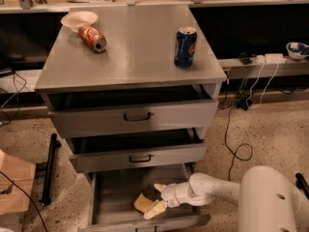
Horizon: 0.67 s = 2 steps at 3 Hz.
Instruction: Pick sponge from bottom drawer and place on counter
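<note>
The bottom drawer (113, 190) is pulled open, with a bare grey floor. The pale-yellow sponge (141, 203) lies on that floor near the front. My gripper (157, 198) reaches into the drawer from the right on a white arm. It is open, with one cream finger behind the sponge and the other (155, 210) at the sponge's front right edge. The sponge rests on the drawer floor. The counter (130, 52) is the grey metal top of the cabinet above.
On the counter stand a blue soda can (185, 46), a red can lying on its side (92, 37) and a cream plate (79, 19). The two upper drawers (137, 115) are partly open above my arm. Cables (239, 144) lie on the floor to the right.
</note>
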Motion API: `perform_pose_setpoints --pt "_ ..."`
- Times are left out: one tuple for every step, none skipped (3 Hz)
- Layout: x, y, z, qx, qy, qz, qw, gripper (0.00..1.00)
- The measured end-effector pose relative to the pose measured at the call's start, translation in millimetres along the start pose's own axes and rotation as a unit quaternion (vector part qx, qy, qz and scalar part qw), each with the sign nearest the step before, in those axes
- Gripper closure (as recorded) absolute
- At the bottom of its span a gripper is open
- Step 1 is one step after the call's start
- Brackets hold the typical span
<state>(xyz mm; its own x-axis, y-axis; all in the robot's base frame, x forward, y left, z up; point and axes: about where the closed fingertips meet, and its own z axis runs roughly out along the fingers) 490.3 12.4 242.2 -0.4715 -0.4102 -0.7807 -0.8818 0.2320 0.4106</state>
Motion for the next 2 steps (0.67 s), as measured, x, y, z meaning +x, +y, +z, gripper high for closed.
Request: perform_pose_setpoints --pt "10 -19 24 0.018 0.021 0.003 0.9996 0.00" --pt "19 -33 49 0.046 0.054 -0.005 0.9975 0.00"
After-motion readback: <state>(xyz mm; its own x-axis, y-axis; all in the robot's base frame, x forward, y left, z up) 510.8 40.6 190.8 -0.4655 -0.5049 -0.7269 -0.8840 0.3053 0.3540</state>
